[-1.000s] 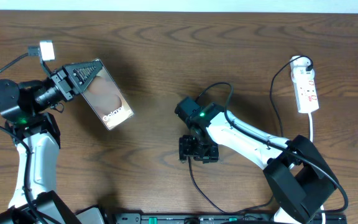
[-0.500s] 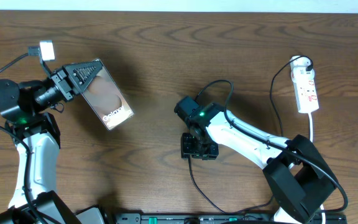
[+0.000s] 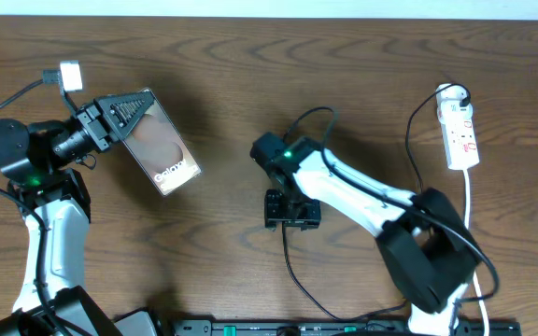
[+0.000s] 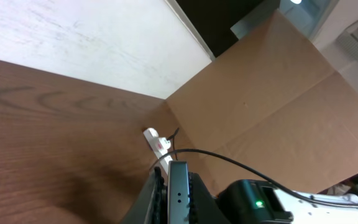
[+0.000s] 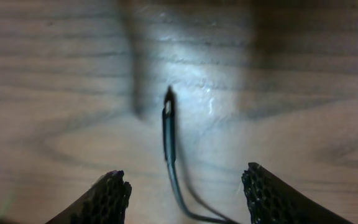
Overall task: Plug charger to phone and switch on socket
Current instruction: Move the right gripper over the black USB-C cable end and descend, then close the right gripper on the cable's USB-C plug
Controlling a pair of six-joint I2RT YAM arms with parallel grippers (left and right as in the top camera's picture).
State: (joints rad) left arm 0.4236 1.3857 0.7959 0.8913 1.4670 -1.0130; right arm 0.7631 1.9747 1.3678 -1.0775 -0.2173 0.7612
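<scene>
The phone (image 3: 162,149), glossy brown with "Galaxy" lettering, is held tilted in my left gripper (image 3: 136,105), which is shut on its far end. In the left wrist view the phone's edge (image 4: 179,199) sits between the jaws (image 4: 176,171). My right gripper (image 3: 292,210) is open, pointing down at the table's middle. In the right wrist view the charger's black tip (image 5: 168,102) lies on the wood ahead of the open fingers (image 5: 185,186), with the thin cable running back between them. The cable (image 3: 288,266) trails toward the front edge. The white socket (image 3: 460,131) lies at the far right.
The socket's white cord (image 3: 468,201) runs down the right side. The small white block (image 3: 70,77) at the far left is the camera on my left wrist. A cardboard wall (image 4: 278,106) and the socket (image 4: 157,142) show in the left wrist view. A black rail (image 3: 344,327) lines the front edge.
My right arm has shifted left and slightly back, its open gripper moving with it over the cable. The left arm and phone have not moved.
</scene>
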